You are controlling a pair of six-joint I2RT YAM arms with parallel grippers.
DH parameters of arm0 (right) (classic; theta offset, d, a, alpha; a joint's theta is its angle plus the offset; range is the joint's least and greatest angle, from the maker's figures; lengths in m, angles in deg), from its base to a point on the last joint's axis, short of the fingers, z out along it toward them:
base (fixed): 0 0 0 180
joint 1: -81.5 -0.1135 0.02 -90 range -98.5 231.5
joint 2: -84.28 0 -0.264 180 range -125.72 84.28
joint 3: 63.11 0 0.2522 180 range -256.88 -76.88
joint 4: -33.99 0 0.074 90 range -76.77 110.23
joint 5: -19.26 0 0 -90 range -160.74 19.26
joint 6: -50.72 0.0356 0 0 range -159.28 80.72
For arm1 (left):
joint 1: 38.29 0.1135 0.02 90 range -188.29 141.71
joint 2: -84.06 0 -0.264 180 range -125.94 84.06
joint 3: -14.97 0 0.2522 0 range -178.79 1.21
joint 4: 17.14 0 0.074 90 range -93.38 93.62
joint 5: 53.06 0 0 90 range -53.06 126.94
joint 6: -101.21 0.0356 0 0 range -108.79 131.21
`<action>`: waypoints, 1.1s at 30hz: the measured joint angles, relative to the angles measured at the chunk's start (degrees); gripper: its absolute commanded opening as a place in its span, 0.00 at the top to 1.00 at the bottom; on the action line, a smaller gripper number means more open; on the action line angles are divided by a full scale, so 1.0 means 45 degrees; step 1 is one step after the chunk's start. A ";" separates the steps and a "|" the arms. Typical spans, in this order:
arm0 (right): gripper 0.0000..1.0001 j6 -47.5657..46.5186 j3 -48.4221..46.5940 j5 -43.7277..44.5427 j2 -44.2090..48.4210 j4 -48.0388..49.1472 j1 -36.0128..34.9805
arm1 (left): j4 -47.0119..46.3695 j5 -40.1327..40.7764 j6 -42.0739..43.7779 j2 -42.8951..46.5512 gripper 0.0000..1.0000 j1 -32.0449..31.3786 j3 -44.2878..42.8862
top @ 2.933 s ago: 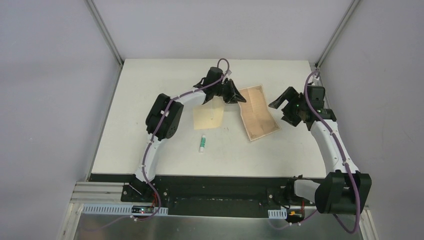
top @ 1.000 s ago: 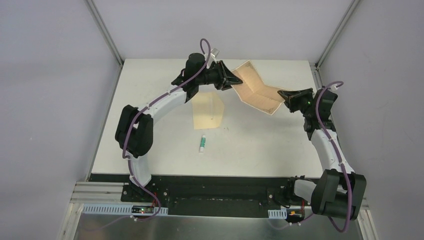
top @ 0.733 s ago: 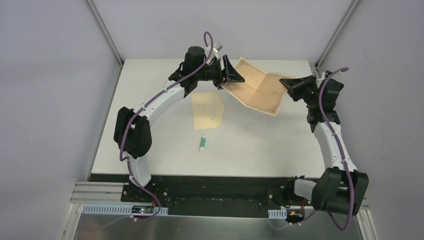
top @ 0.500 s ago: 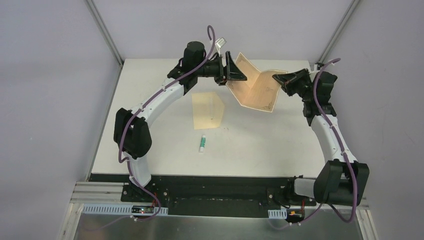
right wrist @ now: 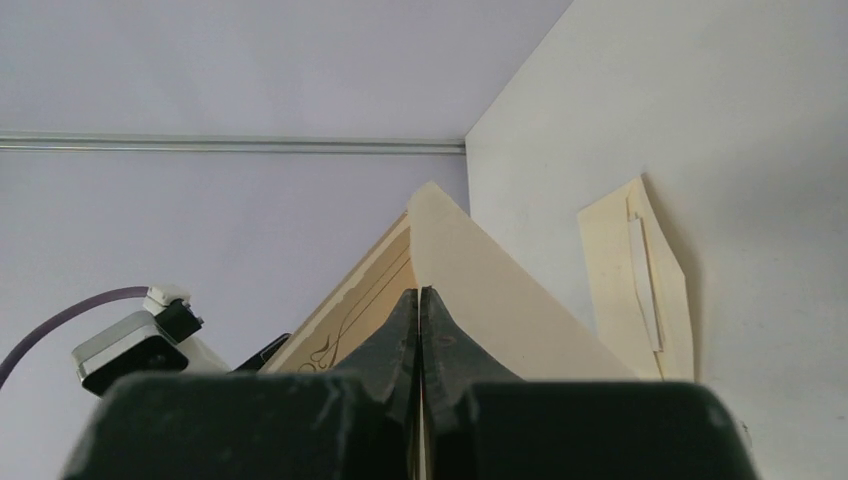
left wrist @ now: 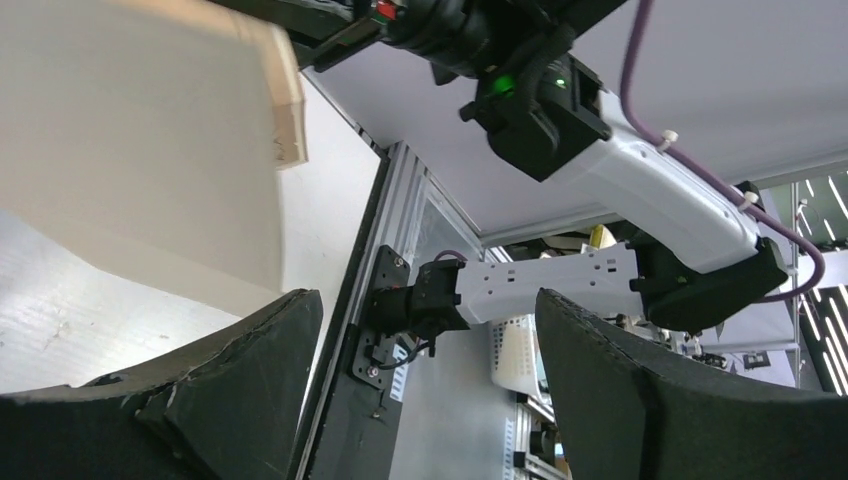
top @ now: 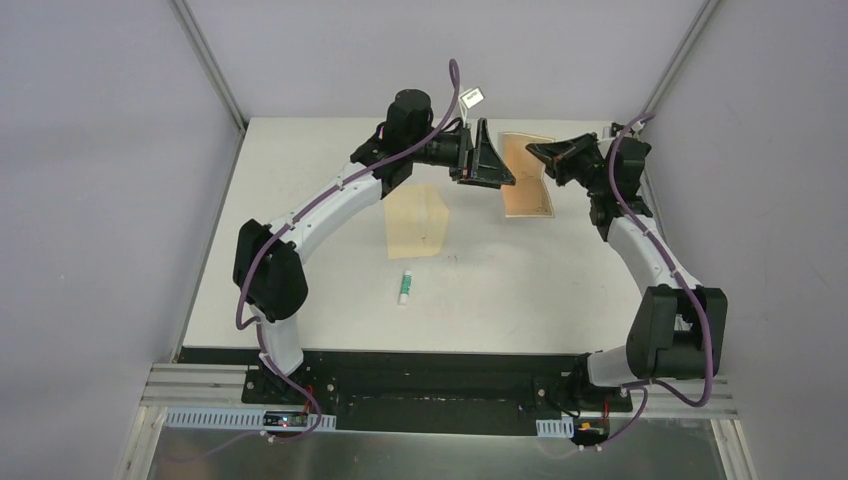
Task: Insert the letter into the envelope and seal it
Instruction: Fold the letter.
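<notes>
Your top camera looked down from behind the near edge over the whole white table (top: 500,300). Your left wrist camera faced right, your right wrist camera left, both close to the folded tan paper sheet (top: 527,190) at far right, shared by all three.

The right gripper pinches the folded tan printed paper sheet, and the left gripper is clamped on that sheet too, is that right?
Not quite. The right gripper does pinch the folded tan printed paper sheet, but the left gripper stands open beside it, gripping nothing: the left wrist view shows its jaws apart with nothing between them.
</notes>
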 measured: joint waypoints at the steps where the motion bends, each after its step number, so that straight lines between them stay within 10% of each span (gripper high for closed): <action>1: 1.00 0.0262 0.0000 -0.0087 -0.0112 0.0262 -0.0034 | -0.0010 -0.0049 0.0000 0.0000 0.21 -0.0039 -0.0044; 15: 1.00 0.3079 0.0000 -0.0636 -0.1044 0.2667 -0.0063 | 0.0908 0.0699 0.0709 0.0010 0.28 0.0311 -0.0384; 33: 1.00 0.3283 -0.0680 -0.0947 -0.1545 0.2914 -0.0068 | 0.2803 0.3716 0.0937 0.4303 0.29 0.4697 0.1379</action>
